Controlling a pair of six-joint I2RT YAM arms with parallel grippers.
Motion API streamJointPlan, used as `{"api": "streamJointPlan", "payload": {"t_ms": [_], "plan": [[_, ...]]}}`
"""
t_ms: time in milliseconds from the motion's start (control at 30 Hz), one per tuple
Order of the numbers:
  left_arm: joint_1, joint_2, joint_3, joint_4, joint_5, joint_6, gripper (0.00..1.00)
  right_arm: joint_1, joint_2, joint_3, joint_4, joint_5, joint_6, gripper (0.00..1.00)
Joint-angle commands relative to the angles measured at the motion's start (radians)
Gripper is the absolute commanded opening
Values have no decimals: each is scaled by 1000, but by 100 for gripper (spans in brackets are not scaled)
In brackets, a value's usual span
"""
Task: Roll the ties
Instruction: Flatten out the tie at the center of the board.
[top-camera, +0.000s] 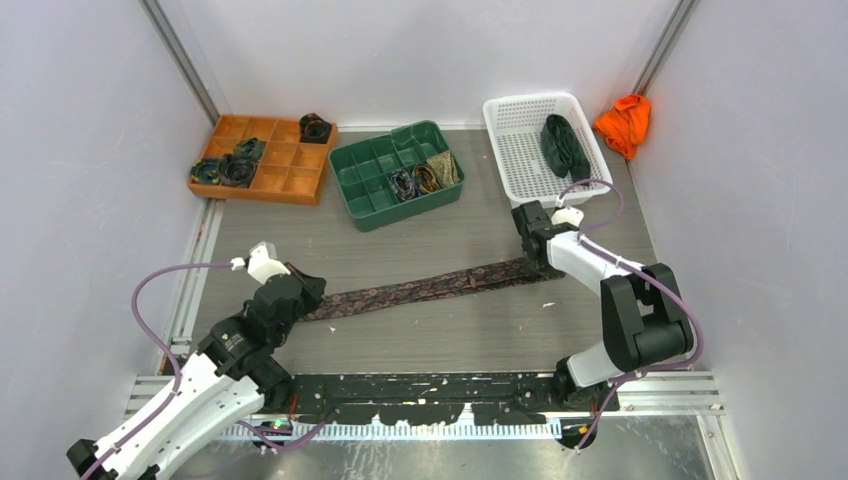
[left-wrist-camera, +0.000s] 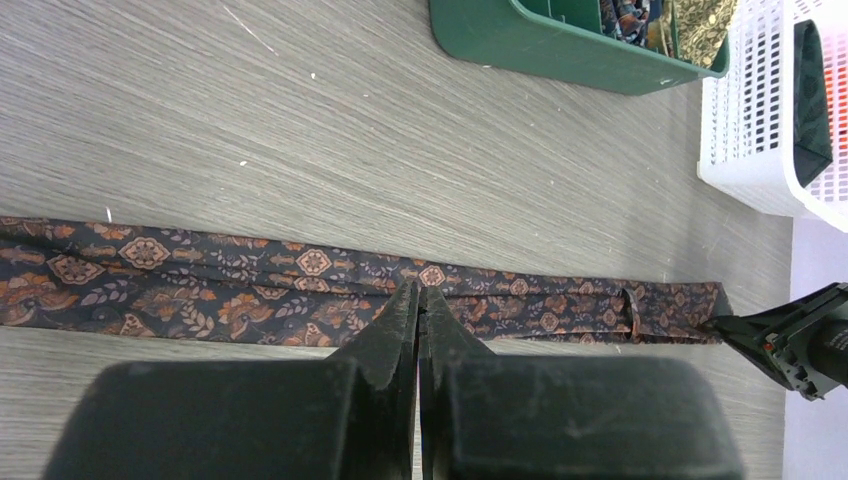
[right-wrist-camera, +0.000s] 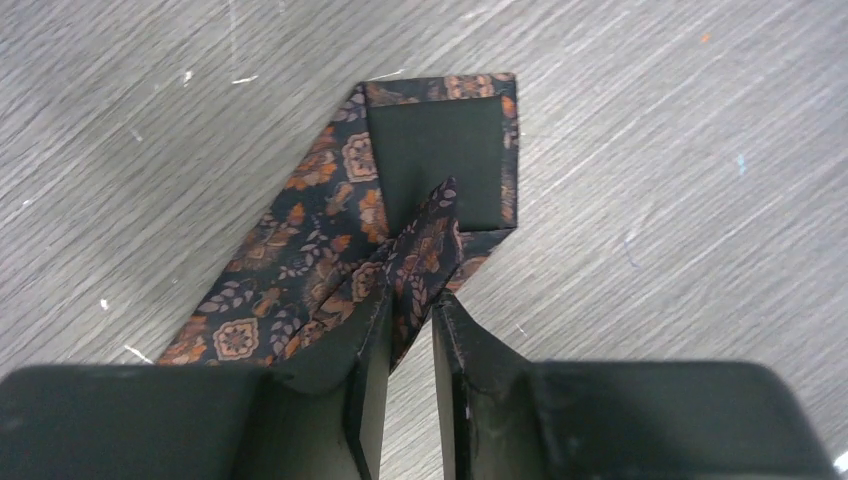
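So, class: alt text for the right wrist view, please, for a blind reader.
The right gripper is partly open around a raised fold of a dark, orange-patterned tie. Its end lies folded back, showing plain dark lining, on the grey table.

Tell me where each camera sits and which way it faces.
Top external: above and behind the bases, looking down on the table; both arms show.
Left wrist: on the left arm, looking past the left gripper along the patterned tie.
Right wrist: looking down past the right gripper at the tie's folded end.
Shared: all see that tie; left wrist catches the right gripper.
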Motion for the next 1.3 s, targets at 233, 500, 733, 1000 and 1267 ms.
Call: {"api": "streamJointPlan", "payload": {"t_ms": [233,500,733,1000,1267], "plan": [[3,-9,-17,53,8,-1,0,-3,-96,-28,-80,72,89,35],[2,-28,-36,45,21,-10,0,-2,-167,-67,-87,4,82,41],[3,-54,-50,37,20,-20,0,-4,-151,-80,-71,-3,77,32],[2,-75,-55,16,8,-19,0,-37,13,-21,-39,-42,50,31],[3,-77,-65,7,-3,-21,0,-148,137,97,-26,-128,-15,31]]}}
